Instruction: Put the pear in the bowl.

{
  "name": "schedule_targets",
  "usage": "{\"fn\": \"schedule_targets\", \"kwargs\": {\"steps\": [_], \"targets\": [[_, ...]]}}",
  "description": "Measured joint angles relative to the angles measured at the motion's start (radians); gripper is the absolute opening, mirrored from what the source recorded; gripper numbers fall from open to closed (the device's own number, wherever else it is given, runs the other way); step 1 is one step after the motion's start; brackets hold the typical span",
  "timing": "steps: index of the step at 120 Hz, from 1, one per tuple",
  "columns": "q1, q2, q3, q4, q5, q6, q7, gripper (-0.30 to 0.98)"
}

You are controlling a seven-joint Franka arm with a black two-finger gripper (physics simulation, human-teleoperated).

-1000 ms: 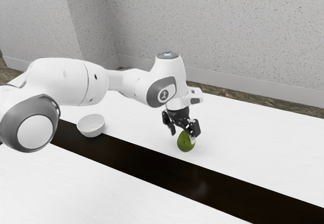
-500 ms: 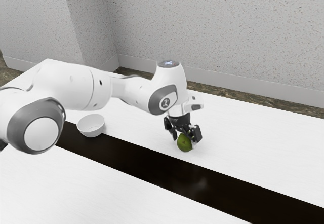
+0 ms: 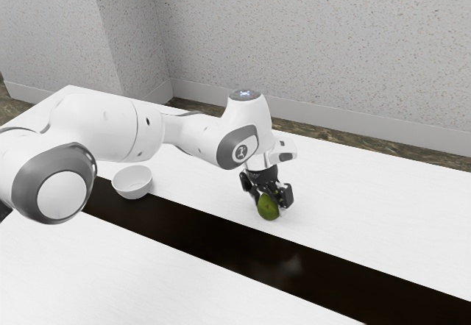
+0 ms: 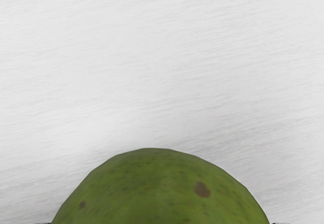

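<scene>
Arm [image 3: 110, 128]: white with grey joint covers; enters from the exterior view's left and reaches toward its right, bending down at the hand.
Bowl [image 3: 132, 183]: small, white, upright on the table, at the far edge of the dark band; well apart from the pear.
Dark band [image 3: 199, 229]: a glossy, nearly black strip crossing the tabletop on a slant, from beside the bowl down to the exterior view's lower right.
Tool [image 3: 268, 204]: black, pointing down over the pear and hiding part of it; whether it grips the pear or is released around it, I cannot tell.
Pear [image 3: 266, 209]: green, under the tool, low at the white tabletop beyond the dark band and outside the bowl. The wrist view has its rounded, dark-flecked skin close to the hand, with a brown spot on it.
Table [image 3: 383, 215]: white and faintly streaked, stretching past the pear toward the exterior view's right.
Wall [image 3: 316, 38]: pale grey and speckled, behind the table.
Floor [image 3: 383, 147]: mottled brown, a narrow strip between the table and the wall.
</scene>
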Motion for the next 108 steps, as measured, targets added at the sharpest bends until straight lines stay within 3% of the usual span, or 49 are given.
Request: {"fn": "schedule_targets", "kwargs": {"steps": [65, 89, 108], "targets": [[0.001, -0.051, 0.022, -0.015, 0.011, 0.004, -0.006, 0.41], [0.018, -0.207, 0.118, -0.139, 0.019, 0.005, -0.014, 0.35], [0.121, -0.374, 0.151, -0.314, 0.024, 0.006, -0.022, 0.31]]}}
